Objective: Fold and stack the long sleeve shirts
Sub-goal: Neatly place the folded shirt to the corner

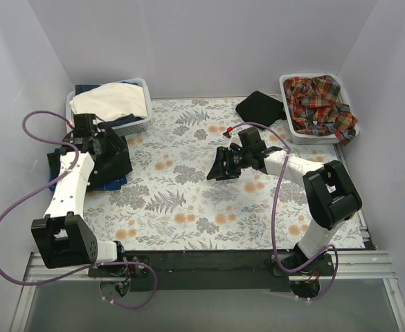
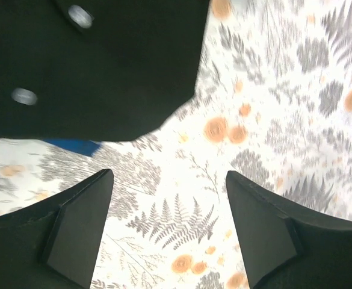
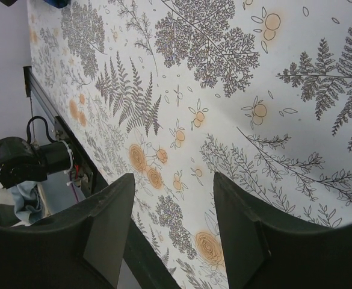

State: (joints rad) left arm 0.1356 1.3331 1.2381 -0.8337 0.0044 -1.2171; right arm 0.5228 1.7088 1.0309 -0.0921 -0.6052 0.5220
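A folded black long sleeve shirt (image 1: 112, 168) with pale buttons (image 2: 24, 96) lies at the table's left, on top of a blue cloth (image 1: 51, 177) whose edge (image 2: 73, 146) peeks out beneath it. My left gripper (image 2: 169, 180) is open just off the black shirt's (image 2: 103, 66) corner, with only tablecloth between its fingers. In the top view the left gripper (image 1: 119, 149) blends with the shirt. Red-orange plaid shirts (image 1: 320, 104) fill the right basket. My right gripper (image 1: 216, 169) hangs open and empty over the table's middle (image 3: 172, 180).
A white basket (image 1: 143, 124) at the back left holds white and dark cloth. Another white basket (image 1: 292, 128) sits at the back right. A black bundle of cloth (image 1: 259, 107) lies beside it. The floral tablecloth (image 1: 188, 200) covers the table; its near edge rail (image 3: 49, 114) shows in the right wrist view.
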